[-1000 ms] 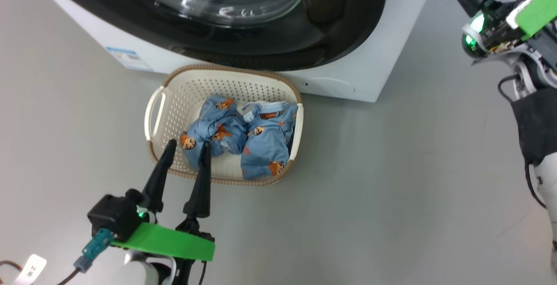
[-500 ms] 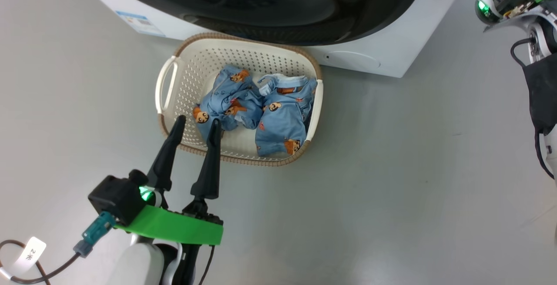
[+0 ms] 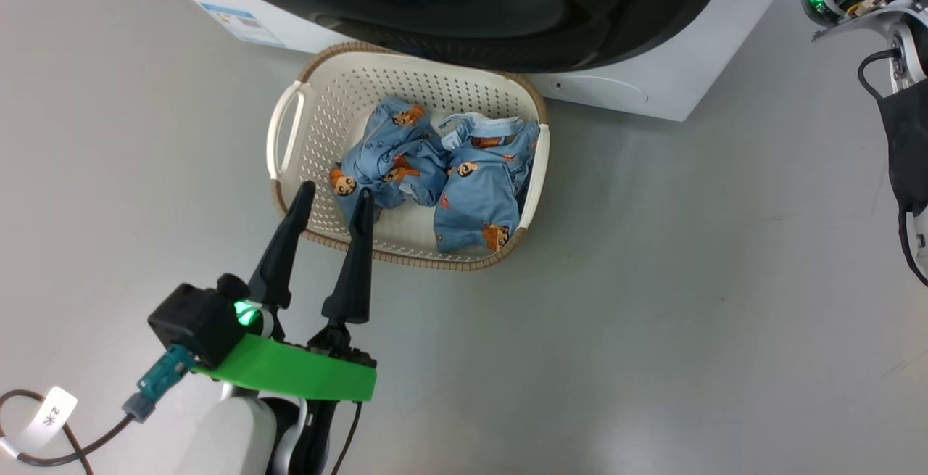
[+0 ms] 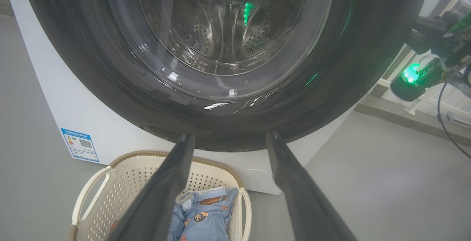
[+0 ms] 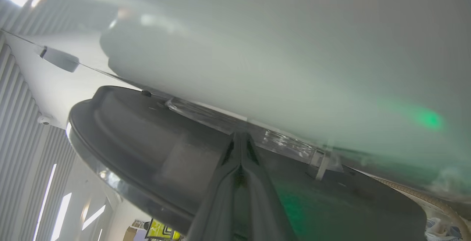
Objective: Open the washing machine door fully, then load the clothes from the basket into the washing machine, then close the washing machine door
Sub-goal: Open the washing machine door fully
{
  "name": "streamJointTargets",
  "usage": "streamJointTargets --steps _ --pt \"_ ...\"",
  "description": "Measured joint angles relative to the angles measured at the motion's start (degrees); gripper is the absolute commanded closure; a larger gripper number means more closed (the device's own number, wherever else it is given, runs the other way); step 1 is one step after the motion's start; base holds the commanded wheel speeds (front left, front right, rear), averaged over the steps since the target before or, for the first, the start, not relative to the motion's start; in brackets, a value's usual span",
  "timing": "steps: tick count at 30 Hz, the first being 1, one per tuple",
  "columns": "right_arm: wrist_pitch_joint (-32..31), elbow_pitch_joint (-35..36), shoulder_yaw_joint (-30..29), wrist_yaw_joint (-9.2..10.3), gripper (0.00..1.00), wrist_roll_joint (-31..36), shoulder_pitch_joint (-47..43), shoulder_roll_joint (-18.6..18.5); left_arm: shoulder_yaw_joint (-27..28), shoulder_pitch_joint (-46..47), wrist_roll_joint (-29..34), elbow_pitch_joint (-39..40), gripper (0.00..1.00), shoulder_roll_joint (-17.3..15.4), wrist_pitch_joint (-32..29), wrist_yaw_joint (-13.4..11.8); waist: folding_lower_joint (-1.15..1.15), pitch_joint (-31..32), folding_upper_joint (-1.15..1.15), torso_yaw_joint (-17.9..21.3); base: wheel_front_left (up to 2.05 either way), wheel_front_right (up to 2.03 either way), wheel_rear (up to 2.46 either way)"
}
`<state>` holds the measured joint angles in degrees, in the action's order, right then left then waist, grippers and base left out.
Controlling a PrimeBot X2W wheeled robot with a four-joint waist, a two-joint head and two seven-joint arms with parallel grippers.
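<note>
Basket [image 3: 406, 83] edge beneath released, forward-pointing left tool [image 3: 336, 189]; right tool [image 5: 241, 138] clenched, pointing at washing machine door [image 5: 140, 130].

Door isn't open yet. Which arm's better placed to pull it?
Right, likely. The right claw, shut, points at the edge of the washing machine door; the left claw, open, hangs low near the basket.

Surface: plain grey floor [image 3: 652, 279], smooth and even.
Standing on it: white washing machine [image 3: 667, 76], at the far side.
Also on it: cream perforated basket [image 3: 435, 83], upright, just in front of the machine's base.
</note>
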<state>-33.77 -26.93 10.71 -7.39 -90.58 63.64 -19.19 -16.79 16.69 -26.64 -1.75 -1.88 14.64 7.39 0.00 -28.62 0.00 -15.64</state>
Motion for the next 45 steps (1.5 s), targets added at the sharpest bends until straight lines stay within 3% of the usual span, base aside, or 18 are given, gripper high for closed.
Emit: streamJointTargets --steps 25,45 --pt "-4.7 8.5 7.5 0.00 1.00 0.7 -16.3 3.1 0.8 -6.3 1.8 -1.3 0.00 0.0 0.0 0.0 0.00 9.6 0.00 1.5 0.00 0.00 0.00" --pt "-7.6 13.4 11.4 0.00 1.00 0.2 -26.5 6.9 2.1 -12.4 3.2 -1.3 0.00 -0.2 0.0 0.0 0.00 16.4 0.00 -0.1 0.00 0.00 0.00"
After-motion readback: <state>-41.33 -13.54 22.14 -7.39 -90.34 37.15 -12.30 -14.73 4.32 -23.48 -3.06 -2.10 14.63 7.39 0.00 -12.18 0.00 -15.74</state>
